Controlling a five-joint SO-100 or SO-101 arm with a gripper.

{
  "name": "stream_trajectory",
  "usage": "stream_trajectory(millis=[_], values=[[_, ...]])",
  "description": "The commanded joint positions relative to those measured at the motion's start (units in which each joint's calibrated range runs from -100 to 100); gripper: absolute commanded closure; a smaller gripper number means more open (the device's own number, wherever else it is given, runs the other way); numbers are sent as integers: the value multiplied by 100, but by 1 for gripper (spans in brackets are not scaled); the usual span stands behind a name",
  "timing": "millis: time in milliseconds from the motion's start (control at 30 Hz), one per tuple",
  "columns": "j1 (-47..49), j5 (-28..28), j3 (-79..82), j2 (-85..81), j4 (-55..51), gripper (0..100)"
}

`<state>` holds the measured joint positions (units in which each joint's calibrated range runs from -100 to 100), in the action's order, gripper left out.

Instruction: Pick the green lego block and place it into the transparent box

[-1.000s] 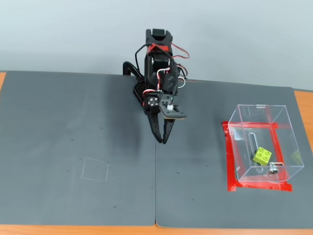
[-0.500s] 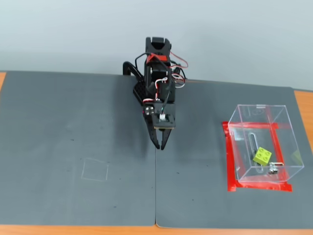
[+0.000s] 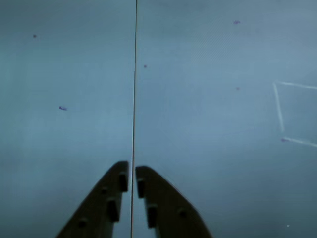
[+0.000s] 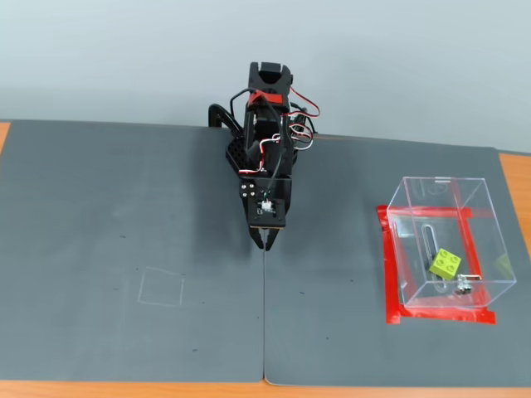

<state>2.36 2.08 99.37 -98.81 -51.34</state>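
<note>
Gripper: the gripper [image 4: 265, 241] points down at the mat near the middle of the fixed view; in the wrist view its two dark fingers [image 3: 111, 198] rise from the bottom edge with tips almost together [image 3: 132, 173], only a thin slit between them, and nothing held.
Arm: the black arm [image 4: 267, 141] stands at the far edge of the mats, folded forward over itself, with red and white wires showing along it.
Green lego block: the green lego block [image 4: 445, 264] lies inside the transparent box, on its floor toward the near right side, tilted, studs up.
Transparent box: the transparent box [image 4: 489, 217] sits on the right mat, well apart from the gripper, with red tape [image 4: 390, 274] around its base and a small metal fitting [image 4: 461, 287] at the near wall, just beside the block.
Mats: two dark grey mats [image 4: 124, 215] cover the table, meeting at a seam [image 4: 264, 323] that runs from under the gripper toward the near edge; the same seam shows in the wrist view as a thin vertical line [image 3: 134, 89] between the fingertips.
Chalk square: a faint outlined square [image 4: 161, 287] is drawn on the left mat, near and left of the gripper; part of it shows at the right edge of the wrist view [image 3: 279, 106].
Table: orange wood [image 4: 514, 174] shows at the right side and along the near edge.
</note>
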Motion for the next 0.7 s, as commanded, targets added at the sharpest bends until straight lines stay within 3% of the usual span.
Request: stream_trajectory(millis=[0, 667], values=[[-23, 24, 36, -68, -13, 98], [81, 50, 18, -51, 13, 98]])
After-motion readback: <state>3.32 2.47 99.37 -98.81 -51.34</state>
